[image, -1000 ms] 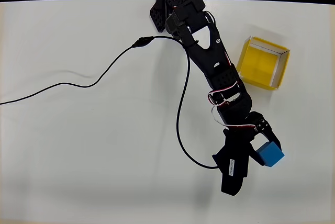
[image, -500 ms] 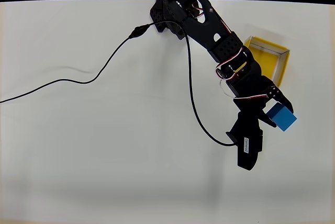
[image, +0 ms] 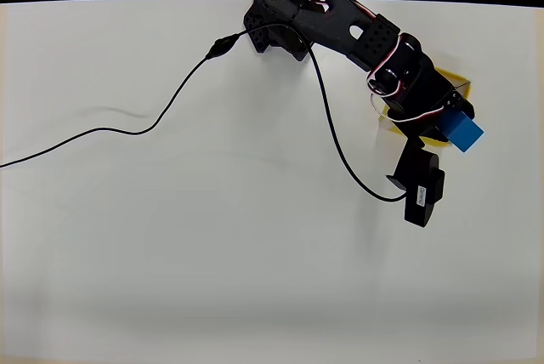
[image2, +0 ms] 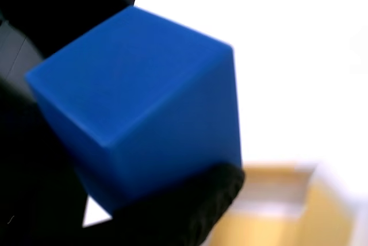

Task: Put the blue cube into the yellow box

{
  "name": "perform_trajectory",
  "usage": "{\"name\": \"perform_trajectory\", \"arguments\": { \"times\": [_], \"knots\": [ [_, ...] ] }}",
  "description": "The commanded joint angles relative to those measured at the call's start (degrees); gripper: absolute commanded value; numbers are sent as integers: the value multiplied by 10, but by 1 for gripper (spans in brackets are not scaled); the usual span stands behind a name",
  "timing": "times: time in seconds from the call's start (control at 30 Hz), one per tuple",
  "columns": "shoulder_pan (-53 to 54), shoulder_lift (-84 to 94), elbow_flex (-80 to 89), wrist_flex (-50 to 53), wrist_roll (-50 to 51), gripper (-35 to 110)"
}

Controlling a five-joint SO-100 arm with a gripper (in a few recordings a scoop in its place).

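1. Your jaws are clenched on the blue cube (image: 465, 132), carrying it clear of the tabletop (image: 170, 236).
2. It hangs at the yellow box (image: 460, 85), whose rim peeks from behind the arm.
3. You need it centred above the opening before release.

The blue cube (image2: 144, 108) has plain matt faces — smooth, plastic-looking. The gripper (image: 442, 122) is matt black plastic, one finger (image2: 195, 211) faintly textured. The desk (image: 170, 236) is smooth, matt white.

white table (image: 170, 236), black cable (image: 127, 132) trailing to left edge
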Motion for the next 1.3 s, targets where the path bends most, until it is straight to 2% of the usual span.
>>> {"name": "perform_trajectory", "arguments": {
  "times": [0.0,0.27,1.27],
  "knots": [
    [-29,67,-4,30,1,19],
    [-44,62,29,42,-11,19],
    [-46,-60,98,-56,-16,20]
  ]
}}
